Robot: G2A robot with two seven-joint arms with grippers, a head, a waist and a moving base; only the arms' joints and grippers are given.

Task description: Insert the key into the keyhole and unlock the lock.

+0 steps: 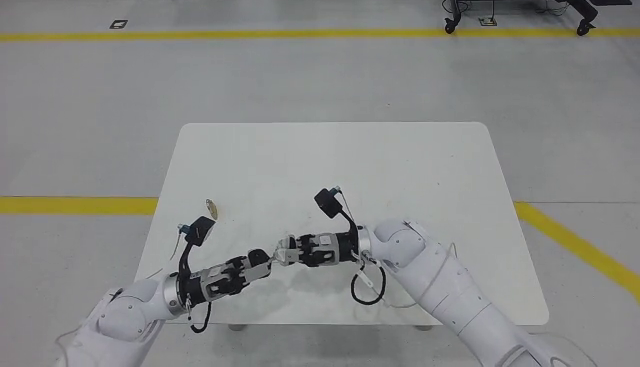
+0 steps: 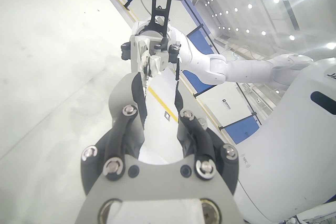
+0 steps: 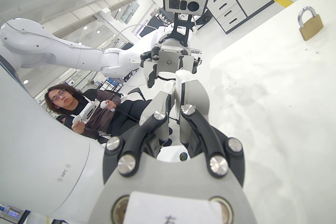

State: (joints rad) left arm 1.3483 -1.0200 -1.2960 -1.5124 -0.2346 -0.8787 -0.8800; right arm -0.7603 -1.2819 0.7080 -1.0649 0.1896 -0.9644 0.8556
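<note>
I am wearing white shells down my left arm point(image 1: 130, 312) and right arm point(image 1: 450, 287) — a black cable point(image 1: 365, 289) is looping at the right wrist, boxy black cameras point(image 1: 327, 202) are riding on brackets, and silver screws point(image 3: 216, 162) are studding the black links of my right gripper point(image 3: 178, 88)

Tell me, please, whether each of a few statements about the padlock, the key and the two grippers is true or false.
1. The padlock lies on the table, apart from both grippers. True.
2. The key already sits in the keyhole. False: the right gripper holds it in the air, away from the padlock.
3. The left gripper is open. True.
4. The right gripper is open and empty. False: it is shut on the key.
</note>
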